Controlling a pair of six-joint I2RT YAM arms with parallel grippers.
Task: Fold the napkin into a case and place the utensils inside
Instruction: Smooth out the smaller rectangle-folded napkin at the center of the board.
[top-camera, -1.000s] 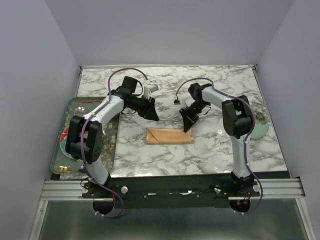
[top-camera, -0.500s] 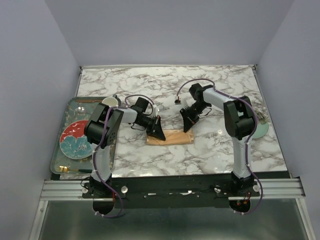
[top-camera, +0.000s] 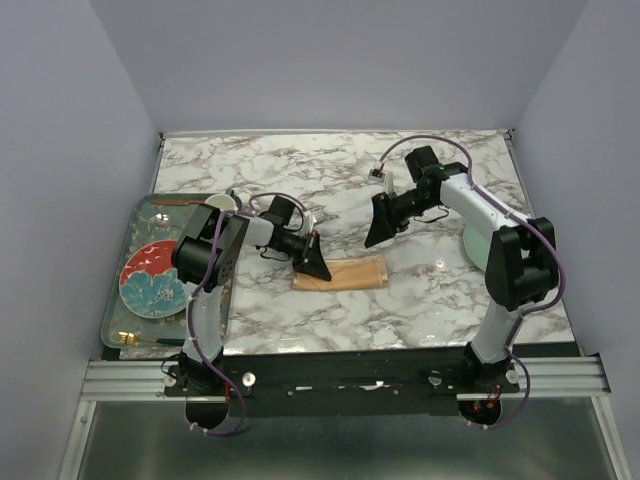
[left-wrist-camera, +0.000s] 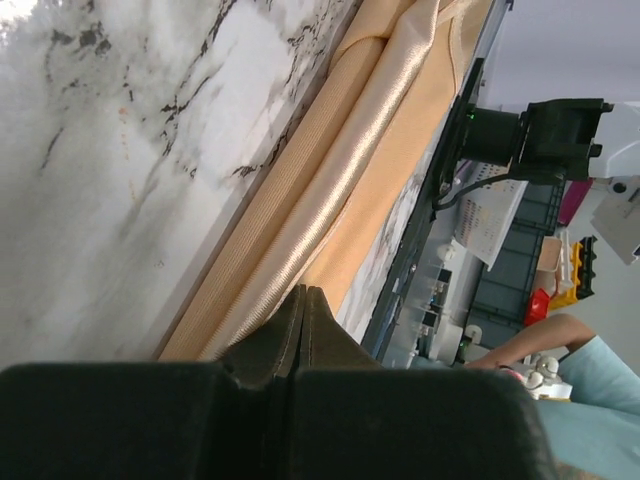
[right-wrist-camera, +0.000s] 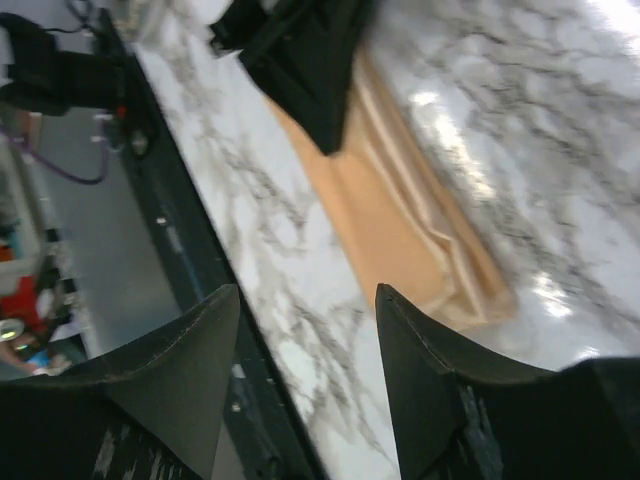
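**Marble surface (top-camera: 430, 300), viewed from the room.** The napkin (top-camera: 345, 273), folded into a narrow peach-orange rectangle, lies flat on the surface. Its left end is directly under the tips of the left end effector (top-camera: 320, 270), whose fingers are pressed together on the cloth. Whether a layer is pinched between them cannot be told. The right end effector (right-wrist-camera: 305, 290), fingers apart and holding nothing, hangs above and beyond the napkin's right end, not touching it. Well to the left of the left end effector, a grey tray (top-camera: 150, 220) carries a red plate (top-camera: 150, 280) and, at its near edge, a gold utensil (top-camera: 150, 342).
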